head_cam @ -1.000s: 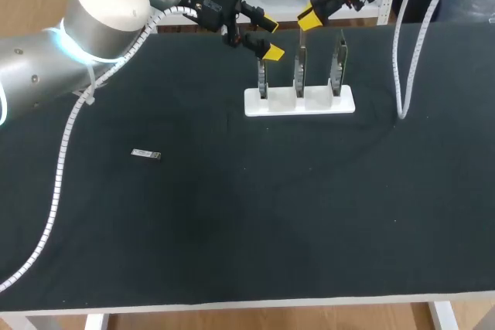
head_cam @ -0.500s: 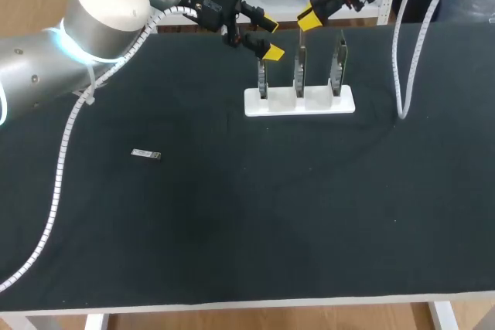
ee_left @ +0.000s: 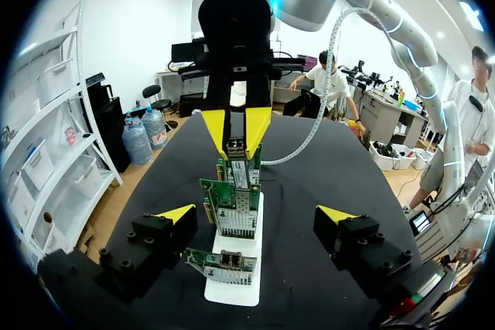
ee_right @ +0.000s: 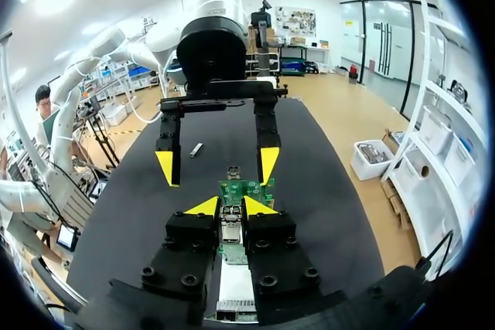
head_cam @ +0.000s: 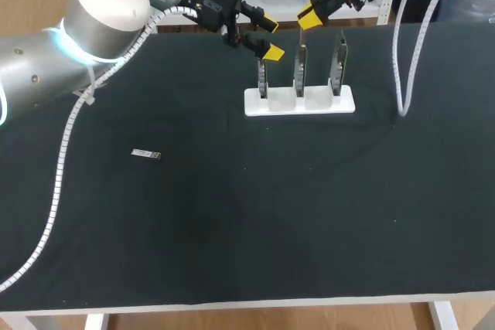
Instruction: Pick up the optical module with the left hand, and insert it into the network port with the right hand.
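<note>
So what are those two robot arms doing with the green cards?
The right gripper is shut on a small optical module, holding it at the top of the middle card in the white stand. The left gripper hangs open and empty beside the left card. A second module lies on the black table.

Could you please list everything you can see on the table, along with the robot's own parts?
module: one, small and silvery, lying flat on the left part of the table, apart from everything else.
circuit board: three, green, upright in a row in the stand.
stand: one, white, at the far middle of the table.
table: one, black top.
left tool: one, yellow tips, open and empty, by the left end of the row.
right tool: one, yellow tips, shut on the top of the middle board.
</note>
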Motion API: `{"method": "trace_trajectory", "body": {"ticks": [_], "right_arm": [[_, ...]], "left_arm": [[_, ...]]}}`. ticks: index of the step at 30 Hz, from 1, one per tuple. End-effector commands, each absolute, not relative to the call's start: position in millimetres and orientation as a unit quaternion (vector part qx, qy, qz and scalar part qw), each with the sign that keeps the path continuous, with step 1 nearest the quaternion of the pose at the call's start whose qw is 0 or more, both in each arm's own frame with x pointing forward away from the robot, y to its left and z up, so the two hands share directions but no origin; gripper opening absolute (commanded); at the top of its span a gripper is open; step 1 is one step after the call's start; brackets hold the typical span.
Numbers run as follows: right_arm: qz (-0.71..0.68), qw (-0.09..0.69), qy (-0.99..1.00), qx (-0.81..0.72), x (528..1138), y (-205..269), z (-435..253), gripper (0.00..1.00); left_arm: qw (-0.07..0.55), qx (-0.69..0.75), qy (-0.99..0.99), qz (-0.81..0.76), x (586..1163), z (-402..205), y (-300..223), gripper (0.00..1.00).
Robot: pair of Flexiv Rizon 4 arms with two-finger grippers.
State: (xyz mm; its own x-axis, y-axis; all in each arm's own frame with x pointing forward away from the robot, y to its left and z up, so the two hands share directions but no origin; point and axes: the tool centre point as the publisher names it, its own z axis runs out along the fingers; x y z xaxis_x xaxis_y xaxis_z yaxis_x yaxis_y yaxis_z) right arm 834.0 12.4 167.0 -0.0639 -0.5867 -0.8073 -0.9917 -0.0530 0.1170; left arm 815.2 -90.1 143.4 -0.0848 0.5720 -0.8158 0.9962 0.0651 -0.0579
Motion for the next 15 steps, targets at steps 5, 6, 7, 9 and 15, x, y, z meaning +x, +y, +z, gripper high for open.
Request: {"method": "trace_trajectory", "body": {"ticks": [5, 6, 7, 9, 15], "right_arm": [[0.361, 0.278, 0.63, -0.629, 828.1, 13.3, 167.2, 0.0], [0.361, 0.278, 0.63, -0.629, 828.0, 13.3, 167.2, 0.0], [0.361, 0.278, 0.63, -0.629, 828.0, 13.3, 167.1, 0.0], [0.361, 0.277, 0.63, -0.629, 828.1, 13.3, 166.1, 0.0], [0.363, 0.276, 0.631, -0.628, 828.2, 13.8, 164.7, 0.0]], "left_arm": [[0.316, 0.597, 0.657, -0.333, 816.3, 143.8, -90.7, 1.0], [0.316, 0.597, 0.657, -0.333, 816.3, 143.8, -90.7, 1.0], [0.316, 0.597, 0.657, -0.333, 816.3, 143.8, -90.7, 1.0], [0.316, 0.597, 0.657, -0.333, 816.3, 143.8, -90.7, 1.0], [0.316, 0.597, 0.657, -0.333, 816.3, 143.8, -90.7, 1.0]]}}
